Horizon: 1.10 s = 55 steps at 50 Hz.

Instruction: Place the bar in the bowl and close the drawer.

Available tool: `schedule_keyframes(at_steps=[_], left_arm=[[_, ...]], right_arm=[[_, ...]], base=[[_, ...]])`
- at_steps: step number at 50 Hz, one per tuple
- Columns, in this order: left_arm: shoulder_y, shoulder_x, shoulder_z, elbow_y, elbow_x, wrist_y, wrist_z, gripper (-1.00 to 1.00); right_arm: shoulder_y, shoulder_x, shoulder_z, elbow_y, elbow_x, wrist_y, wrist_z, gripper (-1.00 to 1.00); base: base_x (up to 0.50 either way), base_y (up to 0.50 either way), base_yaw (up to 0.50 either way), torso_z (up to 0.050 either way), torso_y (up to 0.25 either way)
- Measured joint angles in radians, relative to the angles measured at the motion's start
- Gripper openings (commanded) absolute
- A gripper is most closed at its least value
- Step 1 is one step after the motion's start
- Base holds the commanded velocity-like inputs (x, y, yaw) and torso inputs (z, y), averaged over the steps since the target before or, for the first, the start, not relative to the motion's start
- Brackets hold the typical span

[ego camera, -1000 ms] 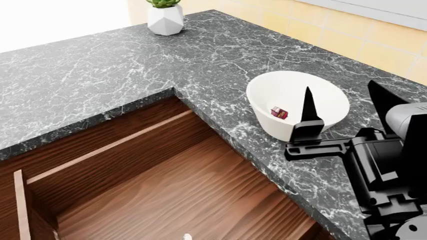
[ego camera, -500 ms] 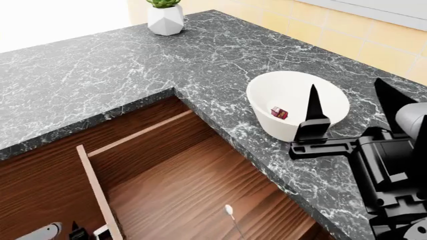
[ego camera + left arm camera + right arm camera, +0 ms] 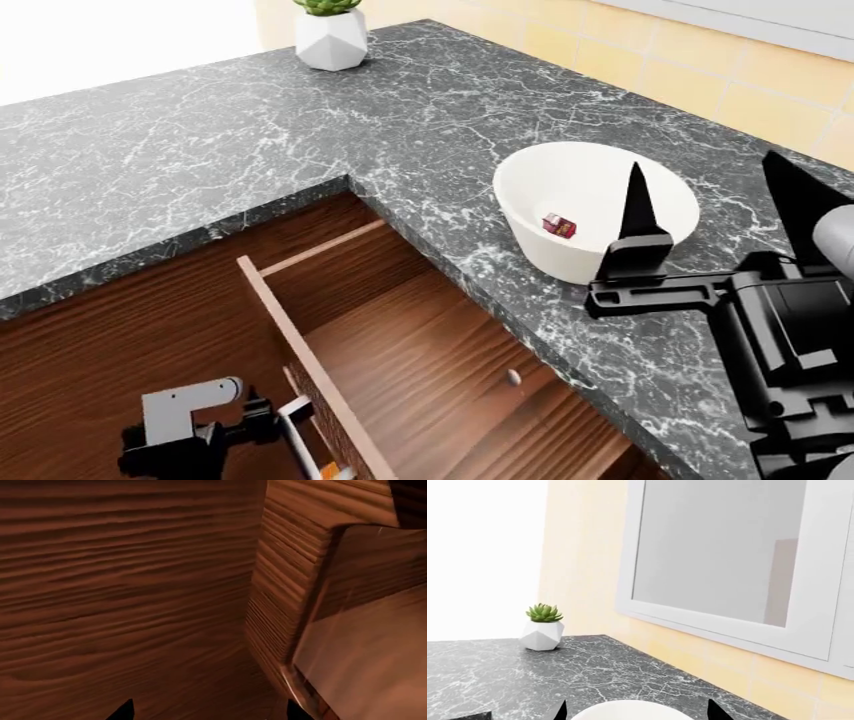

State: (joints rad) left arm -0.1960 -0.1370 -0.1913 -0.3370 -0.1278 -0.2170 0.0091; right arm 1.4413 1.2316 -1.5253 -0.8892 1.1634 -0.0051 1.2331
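With the bar (image 3: 558, 226) already lying in the bowl (image 3: 534, 195) on the tabletop (image 3: 200, 140), the drawer (image 3: 427, 370) is being closed by the left hand (image 3: 287, 415), its opening undeterminable, while the right hand (image 3: 707, 215) is held wide, empty.

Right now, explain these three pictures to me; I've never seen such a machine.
This is a simulated two-armed robot. One picture looks down from its head; the others come from cameras near each gripper. The black right gripper hangs open and empty over a white bowl on the marble counter. A small red bar lies inside the bowl. The left gripper sits low against the side of the open wooden drawer; its view shows only wood grain. A potted plant stands at the far corner.
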Motion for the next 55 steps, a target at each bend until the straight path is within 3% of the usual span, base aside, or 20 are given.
schedule_keyframes(at_steps=[23,36,45,55], left_arm=[[-0.194,0.061,0.165,-0.244,0.057,0.086,0.01,1.0],[-0.331,0.09,0.284,-0.468,0.018,0.18,-0.017,1.0],[-0.441,0.096,0.501,-0.647,-0.147,0.271,-0.061,1.0],[-0.546,0.102,0.897,-0.786,-0.512,0.378,-0.114,1.0]], right_arm=[[-0.002,0.021,0.01,-0.014,-0.002,0.0,-0.001,1.0],[-0.004,0.025,0.014,-0.014,-0.001,0.001,-0.006,1.0],[-0.006,0.028,0.016,-0.011,0.0,0.0,-0.01,1.0],[-0.009,0.034,0.02,-0.006,0.001,-0.005,-0.016,1.0]], base=[[0.0,0.0,0.0,0.0,0.0],[0.0,0.0,0.0,0.0,0.0],[0.0,0.0,0.0,0.0,0.0],[0.0,0.0,0.0,0.0,0.0]])
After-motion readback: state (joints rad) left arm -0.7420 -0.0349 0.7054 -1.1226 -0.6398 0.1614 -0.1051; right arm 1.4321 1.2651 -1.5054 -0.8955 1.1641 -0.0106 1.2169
